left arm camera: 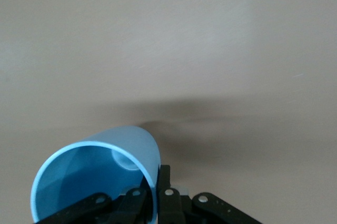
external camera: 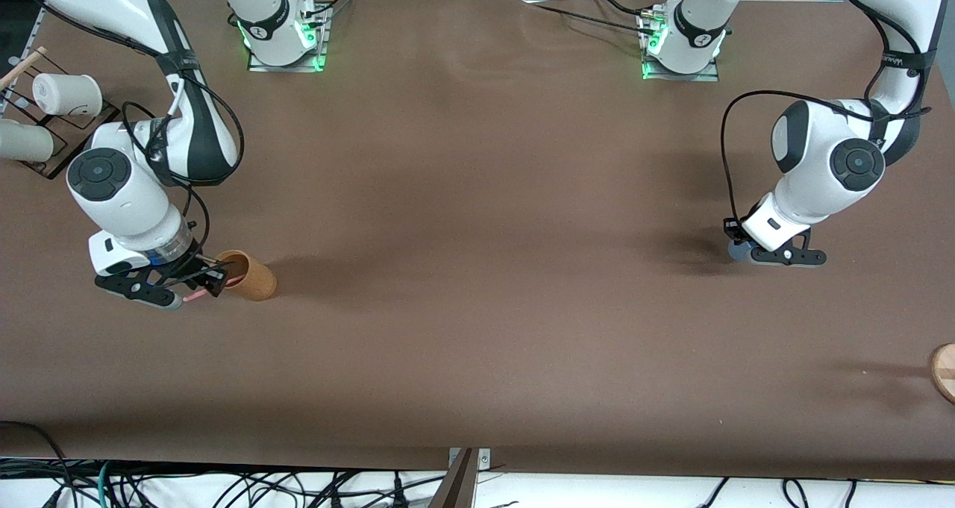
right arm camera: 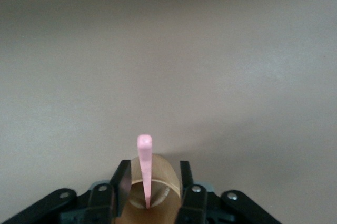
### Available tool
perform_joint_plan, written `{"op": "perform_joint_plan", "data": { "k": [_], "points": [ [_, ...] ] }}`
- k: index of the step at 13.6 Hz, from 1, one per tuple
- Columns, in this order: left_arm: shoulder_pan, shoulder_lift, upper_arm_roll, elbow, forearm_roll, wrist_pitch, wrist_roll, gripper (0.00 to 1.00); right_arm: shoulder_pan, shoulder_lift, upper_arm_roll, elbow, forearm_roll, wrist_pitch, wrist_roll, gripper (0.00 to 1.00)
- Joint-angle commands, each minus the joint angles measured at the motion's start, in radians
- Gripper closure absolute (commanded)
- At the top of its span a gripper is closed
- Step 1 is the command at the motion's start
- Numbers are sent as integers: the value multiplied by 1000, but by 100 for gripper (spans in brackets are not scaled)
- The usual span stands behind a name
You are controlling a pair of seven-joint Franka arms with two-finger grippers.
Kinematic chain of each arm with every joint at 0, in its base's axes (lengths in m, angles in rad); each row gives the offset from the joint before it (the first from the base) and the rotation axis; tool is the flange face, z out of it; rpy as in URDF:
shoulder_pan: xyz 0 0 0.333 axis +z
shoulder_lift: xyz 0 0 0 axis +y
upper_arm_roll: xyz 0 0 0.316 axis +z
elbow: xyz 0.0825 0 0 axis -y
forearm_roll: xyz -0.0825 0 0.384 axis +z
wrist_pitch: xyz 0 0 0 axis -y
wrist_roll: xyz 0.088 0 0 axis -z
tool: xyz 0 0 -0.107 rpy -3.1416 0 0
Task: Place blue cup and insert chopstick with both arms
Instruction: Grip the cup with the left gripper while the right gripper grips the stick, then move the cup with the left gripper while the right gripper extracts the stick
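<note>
1. Left gripper (external camera: 780,254) is moving above the worktop (external camera: 477,269) near the left arm's end, fingers pinching the wall of the blue cup (left arm camera: 100,176). In the front view only a sliver of blue is showing under the gripper.
2. The cup is appearing tipped in the left wrist view, mouth facing the camera, one finger inside the rim and one outside.
3. Right gripper (external camera: 195,283) is working low at the right arm's end, straddling the mouth of the orange cup (external camera: 250,274), which is standing upright.
4. The chopstick (right arm camera: 144,168) is standing between the fingers (right arm camera: 120,182), one end inside the orange cup. The fingers are spread either side of the stick; whether they are touching it, I cannot tell.
5. Risks, as judged: a rim-only pinch may be letting the blue cup swing or slip on lifting.
6. The chopstick may be dragging the orange cup along, or slipping out if caught off-centre.
7. White cups (external camera: 67,94) are resting on a rack (external camera: 74,131) at the corner, close to the right arm's elbow.
</note>
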Motion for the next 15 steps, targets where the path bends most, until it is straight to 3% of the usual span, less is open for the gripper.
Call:
{"op": "perform_joint_plan", "data": {
  "k": [1, 3, 6, 9, 12, 15],
  "points": [
    [-101, 14, -27, 107, -43, -78, -108, 100, -7, 0, 3, -10, -14, 25, -6, 56],
    [-205, 46, -31, 174, -45, -100, -189, 100, -7, 2, 3, -14, -14, 34, -6, 58],
    [-370, 132, -31, 309, -43, -166, -358, 100, -7, 0, 3, -16, -16, 34, -6, 83],
    [-503, 254, -31, 485, -45, -203, -461, 100, -6, -4, 5, -13, -16, 31, -8, 99],
    [-591, 362, -30, 610, -48, -207, -535, 100, -4, -20, 5, -7, -17, 20, -12, 98],
    [-654, 439, -22, 676, -95, -204, -567, 100, 2, -55, 5, 15, -19, -29, -17, 97]
  ]
}}
